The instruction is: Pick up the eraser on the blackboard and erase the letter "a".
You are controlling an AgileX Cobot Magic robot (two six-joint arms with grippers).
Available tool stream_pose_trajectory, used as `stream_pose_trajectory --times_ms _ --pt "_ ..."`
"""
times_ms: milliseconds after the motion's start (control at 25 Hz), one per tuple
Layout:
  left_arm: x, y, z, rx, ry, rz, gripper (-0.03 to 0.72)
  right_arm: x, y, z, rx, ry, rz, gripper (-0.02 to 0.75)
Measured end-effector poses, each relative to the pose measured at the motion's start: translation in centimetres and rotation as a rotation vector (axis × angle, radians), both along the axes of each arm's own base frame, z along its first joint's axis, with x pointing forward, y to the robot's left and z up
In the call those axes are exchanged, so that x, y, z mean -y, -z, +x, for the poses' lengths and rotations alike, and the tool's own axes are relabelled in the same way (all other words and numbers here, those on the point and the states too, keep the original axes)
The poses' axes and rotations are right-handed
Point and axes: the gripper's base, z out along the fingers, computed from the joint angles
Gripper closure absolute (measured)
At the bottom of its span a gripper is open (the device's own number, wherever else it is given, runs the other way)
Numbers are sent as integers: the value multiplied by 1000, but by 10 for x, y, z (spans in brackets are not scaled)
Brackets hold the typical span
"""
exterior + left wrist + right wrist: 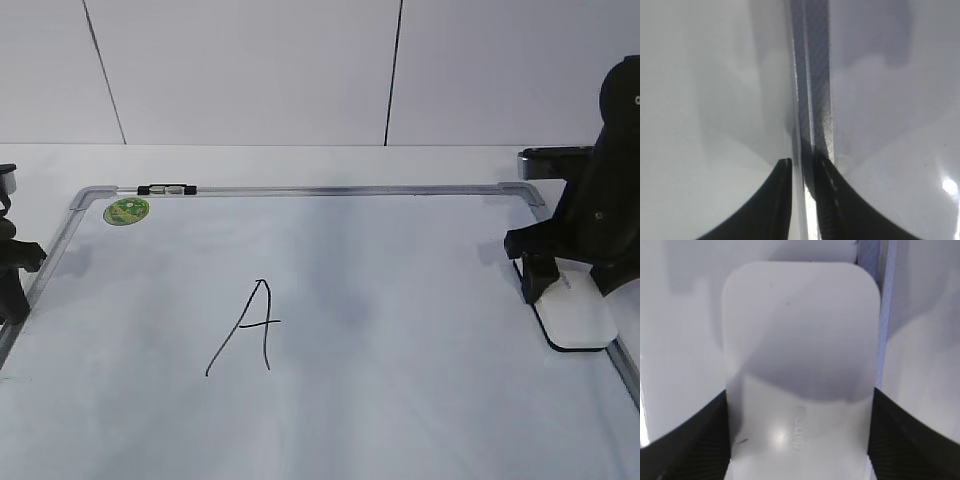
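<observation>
The blackboard (420, 400) is a white board with a grey frame and lies flat. The eraser (580, 320) is a white rounded block and lies flat at the board's right edge. It fills the right wrist view (800, 340). My right gripper (560, 290) stands over its far end, with a jaw against each long side (799, 392). No lowercase "a" shows. A faint grey smear (345, 300) lies right of a tall capital "A" (250, 325). My left gripper (10, 300) is part open and empty over the board's left frame (801, 162).
A round green sticker (126, 210) sits in the board's far left corner. A small black and silver piece (167, 189) sits on the far frame rail. The grey left frame rail (815, 75) runs between table and board. A white wall stands behind.
</observation>
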Motion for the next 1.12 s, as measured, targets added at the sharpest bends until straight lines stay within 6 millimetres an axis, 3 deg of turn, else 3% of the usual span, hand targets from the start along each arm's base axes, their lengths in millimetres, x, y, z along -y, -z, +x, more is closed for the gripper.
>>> stream_pose_trajectory --times_ms 360,720,920,1120 --pt "0 0 0 3 3 4 503 0 -3 2 10 -11 -3 146" --pt "-1 0 0 4 4 6 480 0 -36 13 -23 1 -21 145" --pt "-1 -2 3 0 10 8 468 2 -73 -2 -10 10 -23 146" --pt "0 -22 13 -8 27 -5 395 6 -133 -32 142 -6 -6 146"
